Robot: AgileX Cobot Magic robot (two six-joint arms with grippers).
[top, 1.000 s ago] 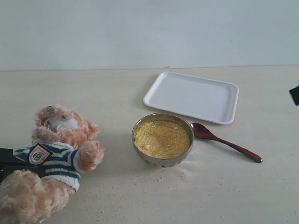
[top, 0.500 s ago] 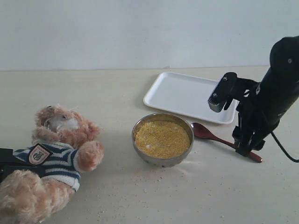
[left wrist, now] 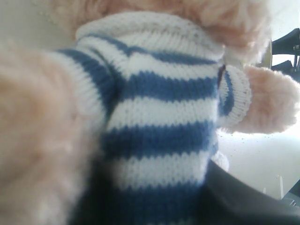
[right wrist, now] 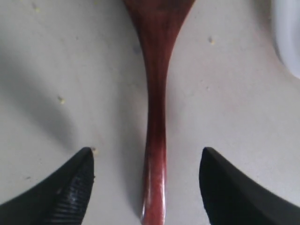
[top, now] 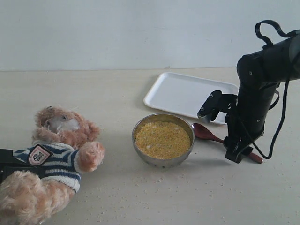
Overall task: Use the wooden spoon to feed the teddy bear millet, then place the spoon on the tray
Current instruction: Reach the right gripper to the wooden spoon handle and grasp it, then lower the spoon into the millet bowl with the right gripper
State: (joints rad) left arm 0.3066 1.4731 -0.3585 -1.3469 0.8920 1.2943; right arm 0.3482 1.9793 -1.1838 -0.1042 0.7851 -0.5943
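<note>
Since the wooden spoon point(top: 207, 134) lies flat on the worktop point(top: 108, 89) in the exterior view, no step of the task can be counted as done. Nothing is scooped, the teddy bear point(top: 58, 150) is not fed, and the tray point(top: 187, 96) is bare. Picking up the spoon is judged to be the step in hand, with scooping, feeding and the set-down on the tray all left. The millet point(top: 162, 139) is seen filling the steel bowl point(top: 161, 162), with loose grains scattered on the worktop in front. The spoon's small bowl is placed just beside the steel bowl and near the tray's front edge. Its handle runs off under the right gripper point(top: 236, 153), which is set low over its far end. The bear is found at the left, face turned upward, well apart from the bowl, with the black left gripper point(top: 8, 164) at its striped body.

In the left wrist view, little but striped shirt and fur is shown, close against the camera, and a dark jaw is made out along one side. The jaws are judged to be closed on the bear's body, though the contact itself is hidden.

In the right wrist view, the jaws are shown wide open, one tip on each side of the thin handle end. The handle is touched by neither, and nothing is held.
</note>
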